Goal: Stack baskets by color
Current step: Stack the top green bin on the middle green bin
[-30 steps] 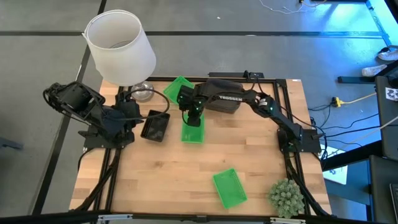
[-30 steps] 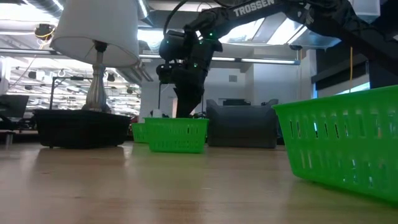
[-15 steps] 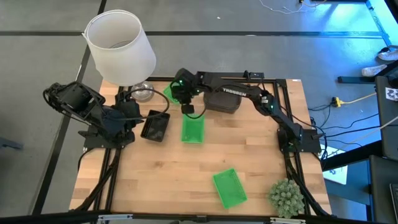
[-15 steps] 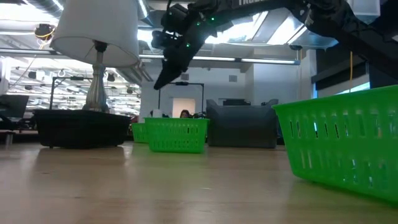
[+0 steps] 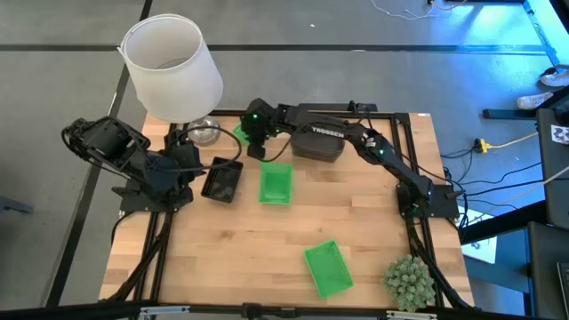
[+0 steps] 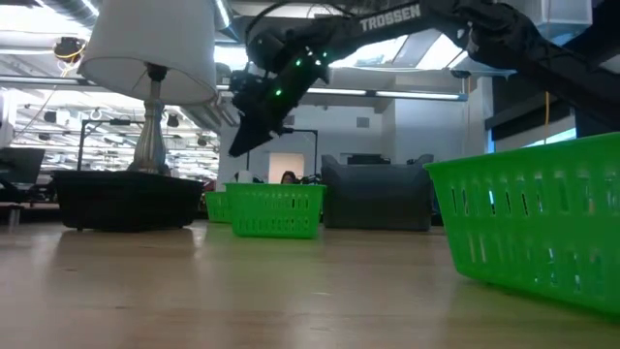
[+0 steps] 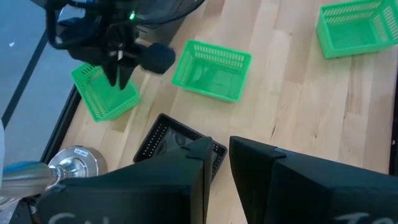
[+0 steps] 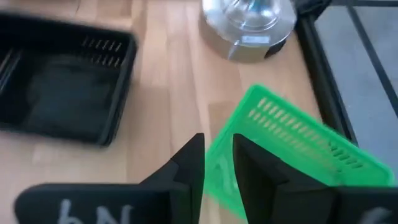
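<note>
The desk [image 5: 231, 258] carries a white lampshade [image 5: 172, 64] on a chrome lamp base [image 8: 249, 25] at its far left corner, and a round green plant ball [image 5: 409, 281] at the near right corner. The lamp base stands just beyond the right tool [image 5: 257, 151], with the far green basket [image 8: 292, 155] between them.

The right tool hangs above the desk over the far green basket, touching nothing. Its fingers [image 8: 186, 165] stand slightly apart with a narrow gap and hold nothing.

The left tool [image 7: 216, 163] waits at the left edge of the desk. Its fingers are parted by a narrow gap and are empty. The black basket [image 5: 222, 181] lies directly ahead of it.

The middle green basket [image 5: 275, 183] sits on the desk just beside the right tool, on its near side. A third green basket [image 5: 328, 268] lies well apart, toward the near edge. The grey-brown basket [image 5: 318, 145] sits under the right arm. All are upright, the green ones mesh-sided.
</note>
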